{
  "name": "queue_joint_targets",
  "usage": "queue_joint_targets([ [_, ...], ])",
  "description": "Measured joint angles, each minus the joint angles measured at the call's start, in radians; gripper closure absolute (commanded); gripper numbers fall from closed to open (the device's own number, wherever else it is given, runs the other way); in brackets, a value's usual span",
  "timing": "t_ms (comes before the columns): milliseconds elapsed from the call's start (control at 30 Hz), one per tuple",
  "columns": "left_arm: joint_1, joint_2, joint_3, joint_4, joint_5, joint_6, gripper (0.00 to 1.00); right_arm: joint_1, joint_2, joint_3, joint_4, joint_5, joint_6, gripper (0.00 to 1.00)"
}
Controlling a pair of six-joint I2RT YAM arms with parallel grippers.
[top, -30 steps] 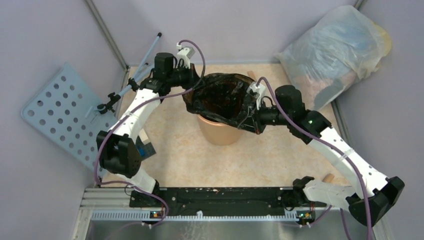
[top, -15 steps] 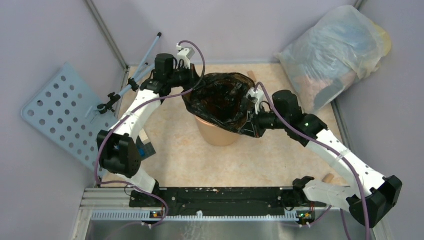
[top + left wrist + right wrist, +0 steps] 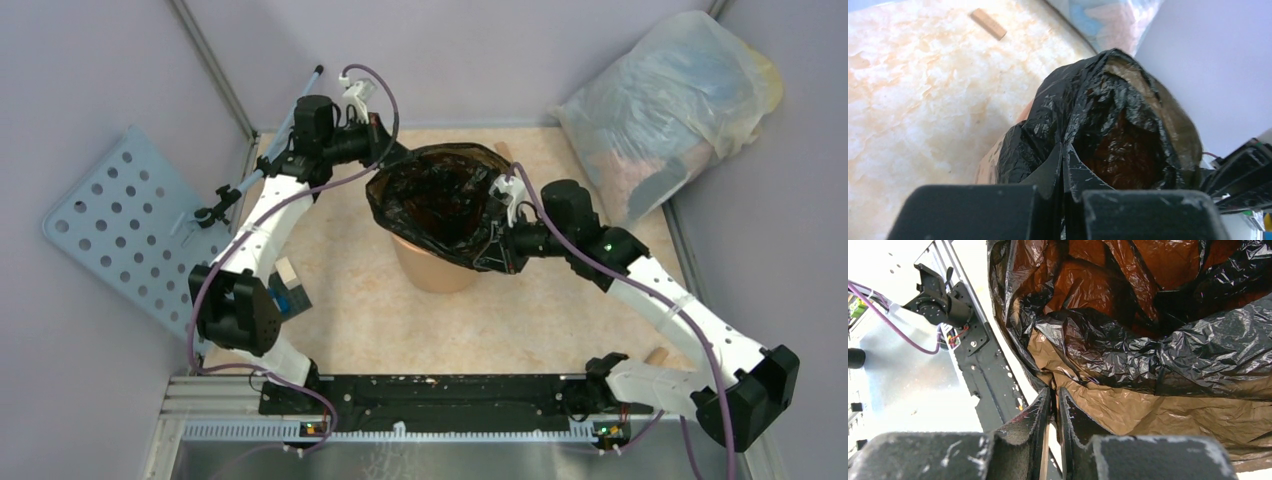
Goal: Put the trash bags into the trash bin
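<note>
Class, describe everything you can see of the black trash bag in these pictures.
The black trash bag is thin, glossy, crinkled plastic, brownish where light shines through it. Its mouth gapes upward, stretched open above the orange bin, and its lower part hangs over the bin's top. The left gripper is shut on one edge of the bag's rim. The right gripper meets the opposite edge with its jaws almost together; whether it grips the film there is unclear.

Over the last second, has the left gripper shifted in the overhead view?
Yes. The left gripper, pinching the black bag, has drifted slightly upward.
</note>
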Motion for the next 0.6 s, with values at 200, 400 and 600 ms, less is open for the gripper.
queue_joint_targets([
  [200, 0.024, -0.008, 0.011, 0.049, 0.057, -0.067, 1.00, 0.000, 0.006, 0.000, 0.000, -0.011, 0.000, 0.86],
  [400, 0.069, 0.010, 0.019, 0.070, 0.055, -0.097, 1.00, 0.001, 0.010, 0.000, 0.004, -0.049, 0.002, 0.81],
  [600, 0.106, 0.087, 0.032, 0.089, 0.035, -0.119, 1.00, 0.010, 0.035, -0.019, 0.006, -0.073, -0.002, 0.82],
])
